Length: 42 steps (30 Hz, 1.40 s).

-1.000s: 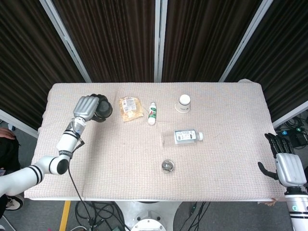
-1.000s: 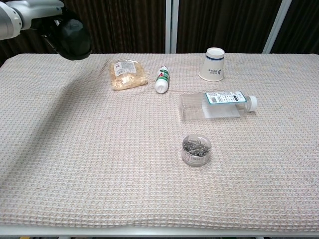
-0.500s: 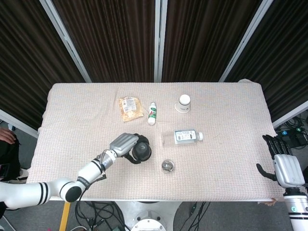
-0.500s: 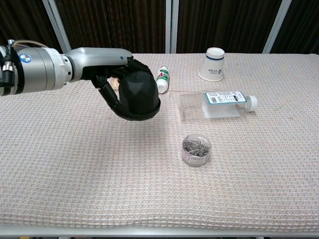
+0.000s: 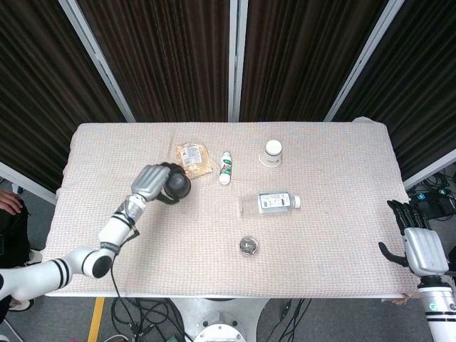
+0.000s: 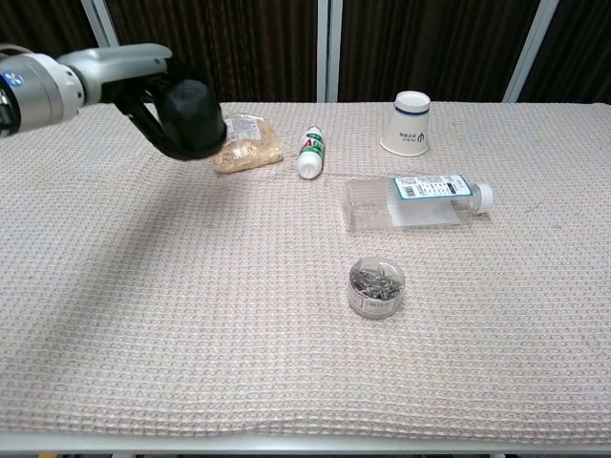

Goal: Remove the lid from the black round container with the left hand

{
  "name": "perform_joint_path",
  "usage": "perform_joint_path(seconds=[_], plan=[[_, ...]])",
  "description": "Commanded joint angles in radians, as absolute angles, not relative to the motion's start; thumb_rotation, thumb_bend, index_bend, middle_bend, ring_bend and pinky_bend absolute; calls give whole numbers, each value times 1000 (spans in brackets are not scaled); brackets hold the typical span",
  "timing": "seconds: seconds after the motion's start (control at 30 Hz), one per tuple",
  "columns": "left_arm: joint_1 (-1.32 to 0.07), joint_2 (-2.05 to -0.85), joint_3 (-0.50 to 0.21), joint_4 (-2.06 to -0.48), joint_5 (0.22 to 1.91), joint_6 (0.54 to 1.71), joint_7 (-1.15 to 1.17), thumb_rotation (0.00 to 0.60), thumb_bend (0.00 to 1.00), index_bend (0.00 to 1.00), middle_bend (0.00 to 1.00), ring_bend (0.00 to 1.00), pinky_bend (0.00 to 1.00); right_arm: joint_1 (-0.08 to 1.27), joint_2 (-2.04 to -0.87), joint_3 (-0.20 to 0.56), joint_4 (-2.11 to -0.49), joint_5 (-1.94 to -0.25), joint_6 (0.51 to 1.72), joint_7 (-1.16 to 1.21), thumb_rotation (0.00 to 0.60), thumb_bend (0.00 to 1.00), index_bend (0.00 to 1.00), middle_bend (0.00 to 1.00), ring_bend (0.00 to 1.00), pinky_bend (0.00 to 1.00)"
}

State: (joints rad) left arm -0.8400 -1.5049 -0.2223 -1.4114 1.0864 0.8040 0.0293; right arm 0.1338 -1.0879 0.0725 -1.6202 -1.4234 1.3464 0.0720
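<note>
**Lid in your left hand, lifted clear of the round container**

Lid (image 6: 194, 119) first: a black, rounded cap, and your left hand (image 5: 151, 182) has its fingers (image 6: 153, 122) curled around it, holding it in the air above the table's left side. It looks rigid and light, probably smooth plastic, so a grip around the rim should serve better than pressure on the domed top. Judged from this, the removal is done and only setting it down remains.

Nearest you, well to the right of those fingers, sits the small round container (image 6: 376, 288), open, with shiny metal bits inside. Beyond it lies a clear bottle (image 6: 417, 201) on its side. Just past your fingers rests a snack packet (image 6: 246, 142), then a small white tube (image 6: 310, 152), and farther right an upturned paper cup (image 6: 410, 123).

Your right hand (image 5: 423, 247) hangs off the table's right edge, holding nothing, fingers apart.

A beige waffle-weave cloth (image 6: 191, 324) covers the table; dark curtains (image 5: 171, 57) hang behind.
</note>
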Motion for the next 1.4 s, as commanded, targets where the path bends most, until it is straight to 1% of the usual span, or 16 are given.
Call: perform_joint_path(seconds=[0.03, 0.1, 0.17, 0.23, 0.37, 0.47, 0.53, 0.6, 0.67, 0.83, 0.9, 0.97, 1.0, 1.07, 1.17, 1.4], plan=[[-820, -1531, -151, -1711, 1284, 848, 2, 600, 241, 305, 418, 290, 428, 133, -1086, 75, -1623, -1418, 1349, 68, 600, 206, 46, 72, 0, 8], [-819, -1549, -164, -1688, 1270, 866, 5, 600, 241, 305, 422, 296, 437, 132, -1086, 76, -1622, -1413, 1348, 68, 600, 206, 45, 72, 0, 8], [-820, -1562, -189, -1619, 1216, 871, 9, 600, 241, 307, 423, 298, 437, 133, -1086, 75, -1620, -1411, 1344, 68, 600, 206, 45, 72, 0, 8], [-827, -1581, -217, -1486, 1140, 872, 39, 600, 241, 311, 423, 298, 436, 133, -1087, 74, -1617, -1406, 1338, 70, 600, 206, 46, 72, 0, 8], [-849, -1621, -271, -1198, 973, 833, 86, 600, 241, 316, 423, 298, 435, 133, -1085, 79, -1614, -1395, 1336, 76, 600, 206, 46, 72, 0, 8], [-866, -1638, -298, -1048, 918, 824, 115, 600, 241, 317, 423, 298, 434, 132, -1085, 80, -1609, -1389, 1333, 81, 600, 205, 46, 72, 0, 8], [-872, -1642, -315, -1000, 902, 826, 120, 600, 240, 317, 423, 298, 434, 132, -1084, 80, -1606, -1386, 1331, 84, 600, 206, 46, 74, 0, 8], [-869, -1633, -323, -1019, 899, 816, 106, 600, 241, 317, 423, 298, 434, 132, -1085, 80, -1602, -1385, 1330, 88, 600, 206, 46, 77, 0, 8], [-859, -1620, -301, -1088, 934, 820, 105, 600, 241, 317, 423, 298, 433, 133, -1088, 81, -1597, -1383, 1327, 92, 600, 206, 46, 81, 0, 8], [-819, -1598, -238, -1423, 1050, 818, 34, 600, 241, 316, 423, 298, 430, 138, -1096, 75, -1593, -1395, 1319, 91, 600, 206, 46, 77, 0, 9], [-806, -1593, -201, -1553, 1118, 812, 5, 600, 241, 317, 423, 298, 429, 135, -1097, 77, -1595, -1397, 1330, 90, 600, 206, 46, 65, 0, 8], [-803, -1584, -179, -1628, 1158, 799, -18, 600, 241, 317, 423, 298, 430, 133, -1094, 81, -1596, -1392, 1334, 87, 600, 206, 46, 58, 0, 8], [-803, -1581, -179, -1637, 1162, 797, -23, 600, 241, 316, 423, 298, 430, 133, -1092, 82, -1597, -1391, 1335, 88, 600, 206, 46, 58, 0, 8], [-805, -1576, -192, -1614, 1147, 806, -18, 600, 241, 316, 423, 298, 430, 132, -1089, 82, -1596, -1389, 1334, 92, 600, 206, 46, 60, 0, 8], [-809, -1577, -230, -1508, 1077, 835, 10, 600, 241, 316, 423, 298, 430, 132, -1090, 81, -1588, -1382, 1325, 99, 600, 205, 45, 61, 0, 8], [-849, -1630, -319, -1137, 953, 962, 207, 600, 241, 316, 423, 298, 430, 139, -1099, 83, -1581, -1374, 1310, 102, 600, 206, 46, 60, 0, 8]])
